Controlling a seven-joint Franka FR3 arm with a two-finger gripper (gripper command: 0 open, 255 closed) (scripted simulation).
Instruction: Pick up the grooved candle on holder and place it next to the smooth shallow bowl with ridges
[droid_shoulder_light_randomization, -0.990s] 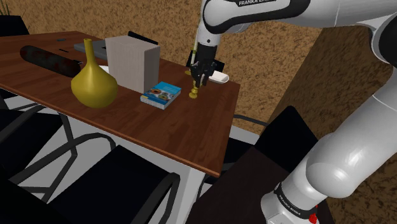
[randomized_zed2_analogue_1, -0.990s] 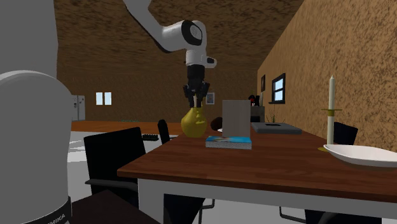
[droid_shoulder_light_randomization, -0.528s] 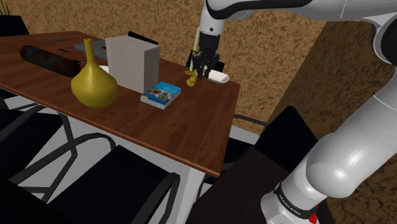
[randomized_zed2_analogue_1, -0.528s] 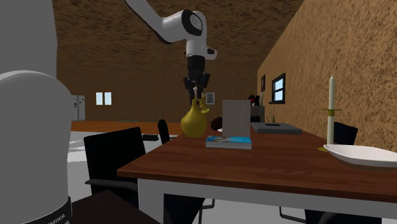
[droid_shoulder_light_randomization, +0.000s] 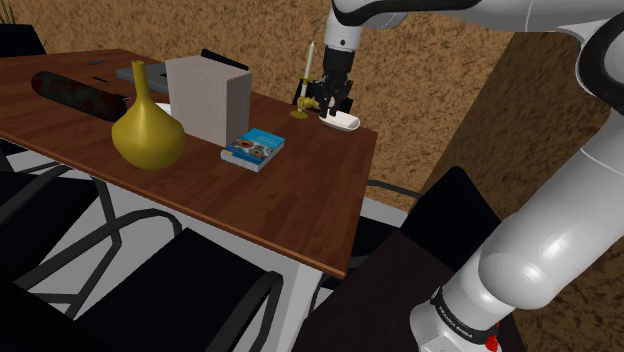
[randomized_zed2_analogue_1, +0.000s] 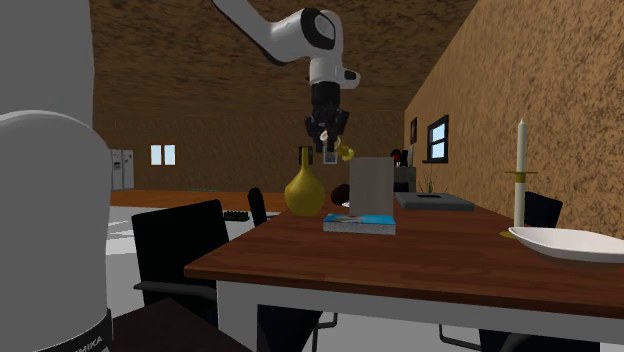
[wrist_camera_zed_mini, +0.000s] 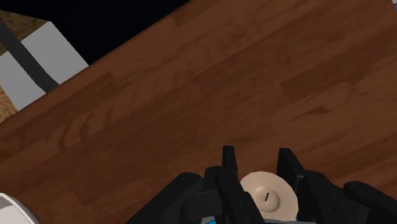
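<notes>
Pincer (randomized_zed2_analogue_1: 328, 150) is narrow, clamped on the grooved candle (wrist_camera_zed_mini: 267, 198), with a black finger on each side of the cream wax. The wrist view looks straight down on the wick end, but I'd say the candle's long axis runs across the fingers. It looks tipped on its side, with the gold holder sticking out sideways and well clear of the desk (randomized_zed2_analogue_1: 420, 250).

The thing the set-down hangs on is where the bowl lies from the pincer. In the second exterior view, going left to right:
- pincer and candle up in the air
- a grey box (randomized_zed2_analogue_1: 370, 185) and a book (randomized_zed2_analogue_1: 360, 222) on the desk
- a tall white taper (randomized_zed2_analogue_1: 520, 150)
- the shallow white bowl (randomized_zed2_analogue_1: 570, 243), just beside the taper

That puts the bowl around 4 o'clock from the pincer and well apart.

The shoulder view tells it differently. There the bowl sits right at 5 o'clock of the pincer, nearly under it, with the taper at 10 o'clock. My guess is that closeness is mostly line of sight. The second exterior view shows the height above the desk, which the shoulder view flattens.
</notes>
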